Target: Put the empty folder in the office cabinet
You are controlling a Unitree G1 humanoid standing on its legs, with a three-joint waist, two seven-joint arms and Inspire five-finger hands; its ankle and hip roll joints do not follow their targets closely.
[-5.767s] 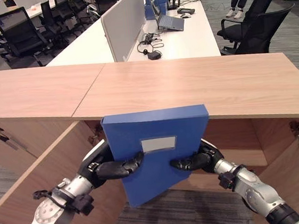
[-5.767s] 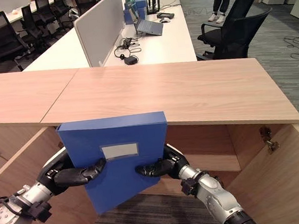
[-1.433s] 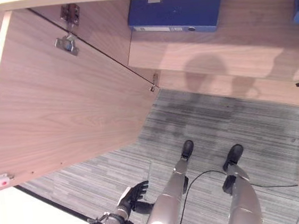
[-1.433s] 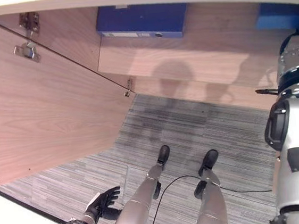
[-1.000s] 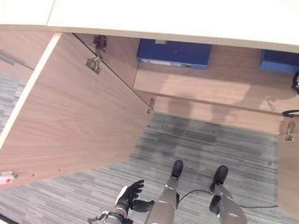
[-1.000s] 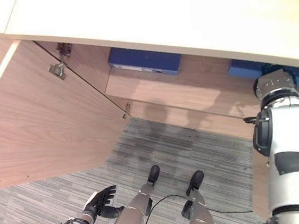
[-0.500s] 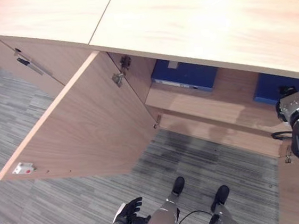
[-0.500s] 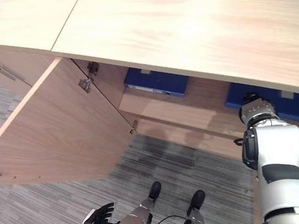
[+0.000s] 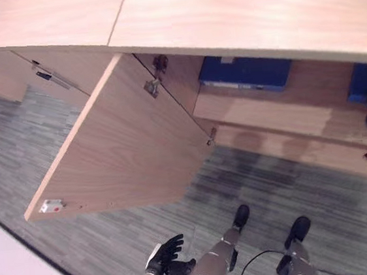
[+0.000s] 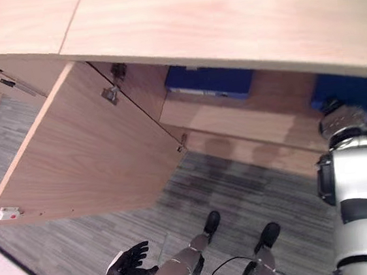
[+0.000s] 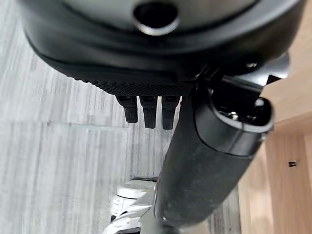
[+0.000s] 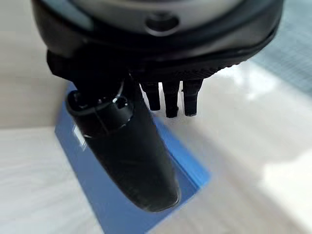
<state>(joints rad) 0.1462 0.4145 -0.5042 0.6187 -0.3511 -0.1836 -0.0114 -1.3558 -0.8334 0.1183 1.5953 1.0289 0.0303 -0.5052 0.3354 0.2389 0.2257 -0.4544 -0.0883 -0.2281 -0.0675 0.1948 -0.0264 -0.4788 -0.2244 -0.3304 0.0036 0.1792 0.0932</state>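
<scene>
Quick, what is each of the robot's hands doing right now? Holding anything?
Left hand: open, fingers spread, holding nothing, low above the carpet.
Right hand: open, fingers straight, holding nothing, above a blue folder.

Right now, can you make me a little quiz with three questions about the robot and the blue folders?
1. True or false: the left hand is holding a folder.
2. How many blue folders lie on the cabinet shelf? A) none B) two C) four
3. Fill in: the cabinet door on the robot's left stands ____.

Key
1. False. The left hand hangs low over the carpet with relaxed fingers and holds nothing.
2. B. One blue folder lies toward the left of the shelf, and another blue folder lies by the right hand.
3. Open.
</scene>
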